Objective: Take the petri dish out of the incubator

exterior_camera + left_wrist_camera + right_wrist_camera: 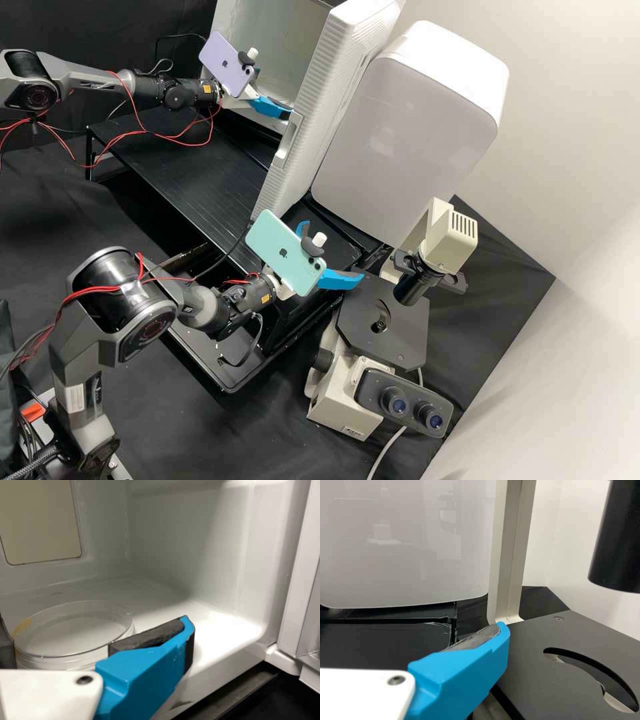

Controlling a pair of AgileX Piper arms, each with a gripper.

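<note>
A clear round petri dish (70, 630) lies on the white floor of the open incubator (313, 73). My left gripper (272, 105) is at the incubator's opening, open, with the dish between its fingers. One blue finger (150, 670) stands at the dish's near rim; whether its dark pad touches the rim I cannot tell. My right gripper (339, 277) hangs open and holds nothing, low beside the incubator's open door (293, 133) and just over the edge of the microscope's black stage (560, 650). Its blue finger (470, 665) points at the microscope.
The incubator door stands open between the two arms. A grey microscope (380, 373) with its stage (383, 327) and lamp housing (447, 233) sits right of the right gripper. A black raised shelf (193, 167) runs under the incubator. White walls close the right side.
</note>
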